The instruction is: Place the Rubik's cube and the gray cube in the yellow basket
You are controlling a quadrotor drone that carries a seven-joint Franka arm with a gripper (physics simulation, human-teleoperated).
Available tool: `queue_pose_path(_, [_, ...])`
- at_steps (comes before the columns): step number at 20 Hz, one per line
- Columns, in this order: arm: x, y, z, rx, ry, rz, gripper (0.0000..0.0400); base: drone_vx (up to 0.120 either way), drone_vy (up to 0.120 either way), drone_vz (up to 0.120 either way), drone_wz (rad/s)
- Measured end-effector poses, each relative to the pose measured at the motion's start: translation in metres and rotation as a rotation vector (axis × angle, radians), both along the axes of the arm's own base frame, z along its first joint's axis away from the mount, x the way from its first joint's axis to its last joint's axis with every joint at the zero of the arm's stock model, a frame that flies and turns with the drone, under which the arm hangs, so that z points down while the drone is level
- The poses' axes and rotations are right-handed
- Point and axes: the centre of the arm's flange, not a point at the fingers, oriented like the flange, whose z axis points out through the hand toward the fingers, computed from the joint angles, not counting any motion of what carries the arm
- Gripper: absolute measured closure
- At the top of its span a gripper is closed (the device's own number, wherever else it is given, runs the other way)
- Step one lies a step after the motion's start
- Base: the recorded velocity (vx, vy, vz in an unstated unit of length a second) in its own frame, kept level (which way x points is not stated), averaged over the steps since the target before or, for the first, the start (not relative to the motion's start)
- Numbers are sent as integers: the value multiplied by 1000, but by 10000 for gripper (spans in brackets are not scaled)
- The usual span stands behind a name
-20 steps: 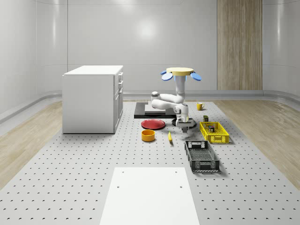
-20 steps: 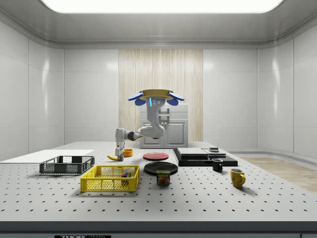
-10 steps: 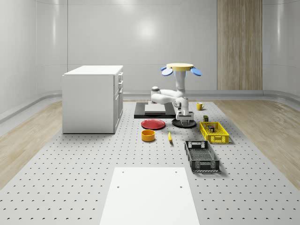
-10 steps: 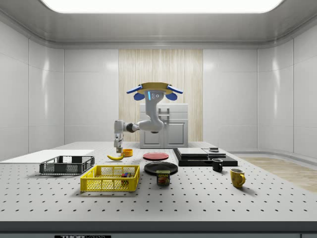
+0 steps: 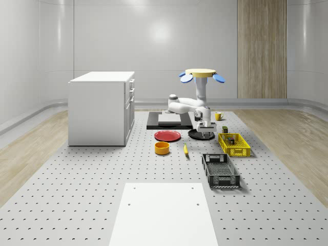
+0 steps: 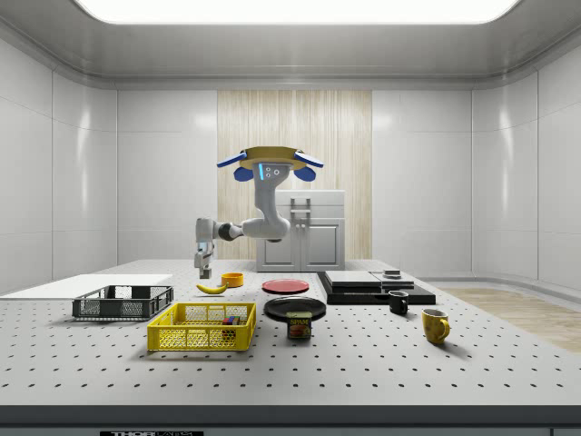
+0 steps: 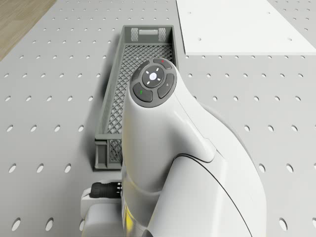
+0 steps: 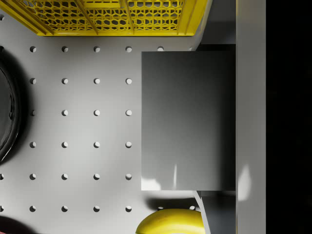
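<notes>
My gripper [image 5: 206, 134] hangs from the arm above the table, between the banana and the yellow basket [image 5: 239, 153], shut on the gray cube [image 8: 187, 119]. In the wrist view the cube sits against one finger [image 8: 251, 117], with the basket's wall [image 8: 112, 19] just beyond it. In the side view the gripper [image 6: 201, 269] is over the banana [image 6: 212, 288], higher than the basket [image 6: 200, 338]. The Rubik's cube [image 6: 231, 321] lies inside the basket. The drone [image 5: 200, 73] hovers over the black plate [image 5: 197, 134].
A black crate [image 5: 220, 170] lies in front of the basket, seen under the arm [image 7: 168, 148] too. A red plate [image 5: 167, 135], orange bowl [image 5: 162, 148], can [image 6: 299, 325], two mugs and a white cabinet [image 5: 101, 107] stand around.
The gripper has risen from table level with the gray cube in it. The drone climbed a little and drifted to the whole-scene view's right.
</notes>
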Motion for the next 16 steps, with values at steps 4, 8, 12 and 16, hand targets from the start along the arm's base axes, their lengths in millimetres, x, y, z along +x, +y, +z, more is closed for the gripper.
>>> queue_pose_path(4, [0, 0, 0, 0, 0, 0, 149, 120, 50, 30, 0])
queue_pose_path(8, [0, 0, 0, 0, 0, 0, 149, 40, 80, 0, 0])
queue_pose_path(12, [0, 0, 0, 0, 0, 0, 149, 0, 120, 0, 0])
queue_pose_path(16, [0, 0, 0, 0, 0, 0, 149, -30, 120, 0, 0])
